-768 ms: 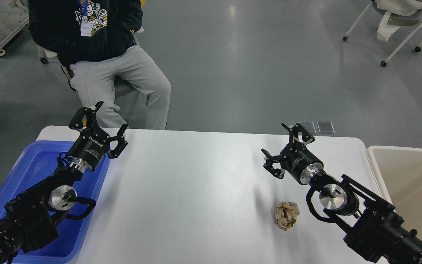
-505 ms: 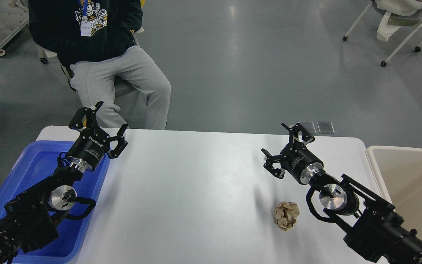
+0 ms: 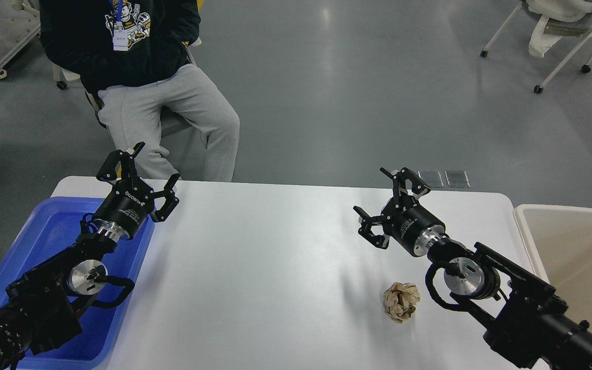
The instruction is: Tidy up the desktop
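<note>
White tabletop [image 3: 275,267]: flanked by a blue tray [image 3: 54,231] at its left end and a beige bin [image 3: 573,246] at its right. Crumpled paper ball [image 3: 401,301]: lain on the tabletop, right half. Left claw [image 3: 142,172]: spread wide, nothing held, raised over the tabletop's left edge. Right claw [image 3: 381,203]: spread wide, nothing held, raised beyond the ball.

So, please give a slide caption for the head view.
Both open grippers, left gripper and right gripper, above white desktop bearing crumpled paper ball.
</note>
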Robot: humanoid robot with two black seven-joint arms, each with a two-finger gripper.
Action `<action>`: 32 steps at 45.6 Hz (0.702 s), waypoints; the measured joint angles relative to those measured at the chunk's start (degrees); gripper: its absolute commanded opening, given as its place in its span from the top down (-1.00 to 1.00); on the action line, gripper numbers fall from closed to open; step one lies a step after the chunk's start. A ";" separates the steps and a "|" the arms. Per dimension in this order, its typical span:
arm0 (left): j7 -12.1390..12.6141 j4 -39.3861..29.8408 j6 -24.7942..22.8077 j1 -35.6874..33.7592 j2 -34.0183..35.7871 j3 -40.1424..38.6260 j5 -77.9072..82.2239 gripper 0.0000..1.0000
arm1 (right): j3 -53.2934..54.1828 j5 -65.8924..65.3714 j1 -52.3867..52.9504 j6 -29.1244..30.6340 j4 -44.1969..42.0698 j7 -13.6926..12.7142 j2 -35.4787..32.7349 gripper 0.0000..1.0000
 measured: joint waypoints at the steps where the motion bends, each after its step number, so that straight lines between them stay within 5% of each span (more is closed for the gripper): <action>1: 0.00 0.00 0.00 0.00 0.00 0.00 0.00 -1.00 | -0.07 -0.20 -0.01 -0.08 0.77 0.00 -0.30 -1.00; 32: 0.00 0.00 0.00 0.00 -0.01 0.00 0.00 -1.00 | -18.90 -4.93 11.98 -6.10 24.05 -1.79 -23.67 -1.00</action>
